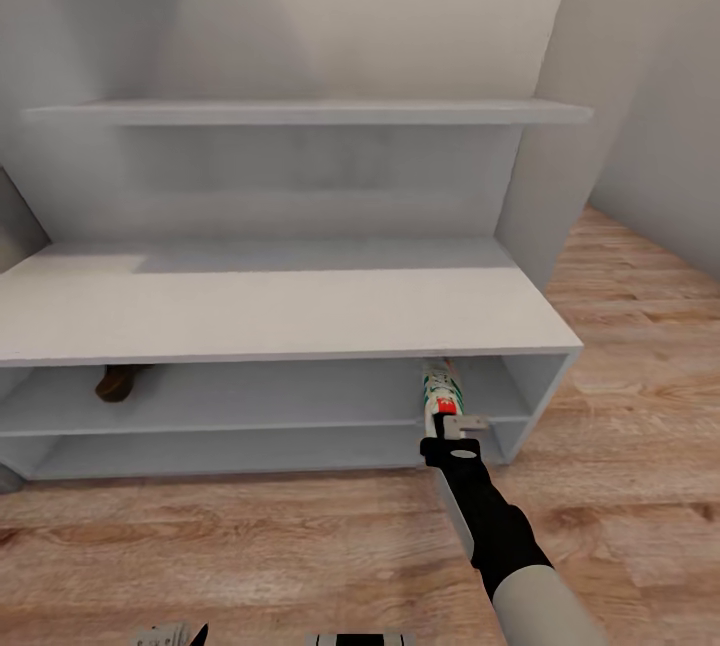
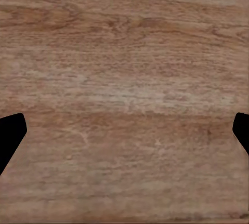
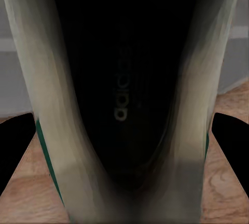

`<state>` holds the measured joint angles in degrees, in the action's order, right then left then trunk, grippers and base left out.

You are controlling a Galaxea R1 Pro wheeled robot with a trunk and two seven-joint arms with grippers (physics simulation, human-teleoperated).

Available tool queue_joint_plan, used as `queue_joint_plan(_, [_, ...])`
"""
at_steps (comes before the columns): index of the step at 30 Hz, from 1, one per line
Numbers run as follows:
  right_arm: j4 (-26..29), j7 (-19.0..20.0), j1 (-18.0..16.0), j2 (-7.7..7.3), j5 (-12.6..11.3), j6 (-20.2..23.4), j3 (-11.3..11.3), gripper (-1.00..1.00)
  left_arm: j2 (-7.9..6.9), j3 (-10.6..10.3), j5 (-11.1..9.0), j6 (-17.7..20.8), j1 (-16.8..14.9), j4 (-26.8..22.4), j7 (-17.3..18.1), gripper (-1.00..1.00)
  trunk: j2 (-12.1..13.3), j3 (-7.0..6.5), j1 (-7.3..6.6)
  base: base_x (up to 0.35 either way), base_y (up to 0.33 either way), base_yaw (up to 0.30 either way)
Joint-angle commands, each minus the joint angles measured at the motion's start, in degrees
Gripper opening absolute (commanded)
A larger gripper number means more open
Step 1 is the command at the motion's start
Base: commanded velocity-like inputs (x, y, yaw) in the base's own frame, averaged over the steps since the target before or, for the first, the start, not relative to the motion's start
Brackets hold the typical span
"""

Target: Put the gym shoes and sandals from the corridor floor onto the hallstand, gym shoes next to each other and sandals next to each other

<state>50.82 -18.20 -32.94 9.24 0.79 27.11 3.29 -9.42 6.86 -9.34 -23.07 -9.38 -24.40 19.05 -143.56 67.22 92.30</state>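
Head view: right gripper (image 1: 452,423) fingers closed on gym shoe (image 1: 438,388), long axis pointing into hallstand (image 1: 300,326) upper slot; left gripper (image 2: 124,141) fingers open

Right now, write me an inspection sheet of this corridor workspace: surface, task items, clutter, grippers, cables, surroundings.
Surface: light wood-plank corridor floor; no shoes lying on the part seen in the head view.
Job's things: one gym shoe at the right end of the hallstand's upper slot, heel outward, toe inside; one brown sandal in the same slot at the left end. The other shoe and sandal: nothing seen.
Clutter: nothing seen.
Grippers: right gripper at the gym shoe's heel, fingers either side of it, whether clamped unclear; left gripper open over bare floor.
Cables: nothing seen.
Surroundings: pale walls; hallstand's upper shelves bare.
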Motion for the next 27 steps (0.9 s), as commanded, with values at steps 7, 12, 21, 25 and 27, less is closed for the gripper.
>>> queue_joint_plan(7, [0.07,-0.26,-0.02,-0.02,0.17,0.4,0.14,-1.0,0.06,0.17,-0.5,0.04,-0.03,0.05,0.55,1.0,-0.02,0.05,0.02,0.309,0.0,0.0])
queue_joint_plan(12, [0.07,-0.26,-0.02,-0.02,0.17,0.38,0.14,-1.0,0.03,0.17,-0.5,0.05,-0.03,0.05,0.55,1.0,-0.02,0.05,0.02,0.101,0.0,0.0])
queue_joint_plan(21, [0.07,-0.26,-0.02,-0.02,0.18,0.4,0.14,-1.0,0.04,0.17,-0.5,0.05,-0.03,0.05,0.55,1.0,-0.02,0.05,0.02,0.054,0.0,0.0])
queue_joint_plan(25, [0.11,-0.26,-0.02,-0.02,0.18,0.39,0.14,-1.0,0.07,0.17,-0.5,0.05,-0.03,0.05,0.55,1.0,-0.02,0.05,0.02,0.221,0.0,0.0])
queue_joint_plan(27, [0.12,-0.26,-0.02,-0.02,0.18,0.39,0.14,-1.0,0.05,0.17,-0.5,0.05,-0.03,0.05,0.55,1.0,-0.02,0.05,0.02,0.127,0.0,0.0])
